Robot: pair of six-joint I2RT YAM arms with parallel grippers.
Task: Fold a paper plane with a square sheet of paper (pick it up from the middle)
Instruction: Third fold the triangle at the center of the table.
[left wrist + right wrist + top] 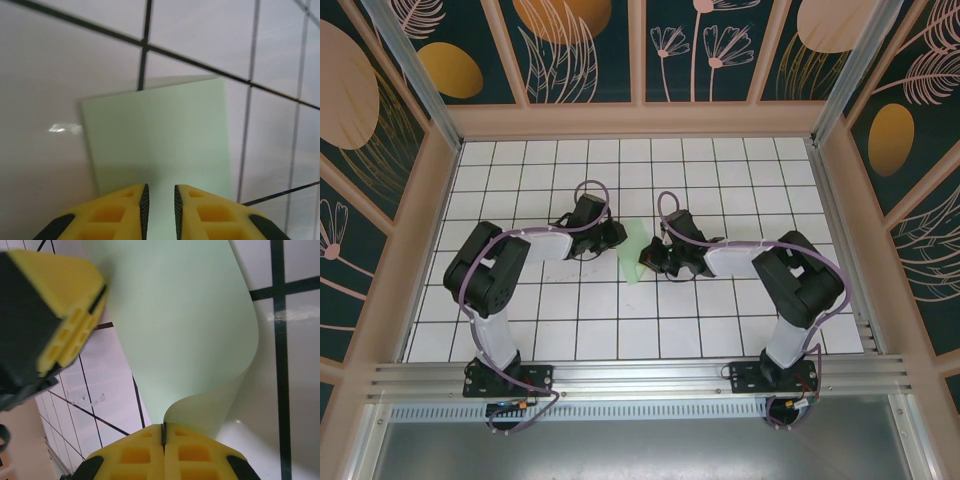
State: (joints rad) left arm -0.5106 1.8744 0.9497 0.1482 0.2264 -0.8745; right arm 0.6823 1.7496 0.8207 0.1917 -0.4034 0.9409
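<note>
A pale mint-green square sheet of thin paper sits at the centre of the top view, on the white, black-gridded tile bench, between the two black arms that reach in from either side.

The right end effector touches its lower right edge. In the right wrist view its yellow fingers are clenched at the bottom centre, pinching the sheet, which curls upward from the pinch and fills the upper middle of the frame.

The left end effector meets the sheet's upper left edge. In the left wrist view its jaws stand close with a slim gap, and the sheet runs in between them. They do not grip it.
</note>
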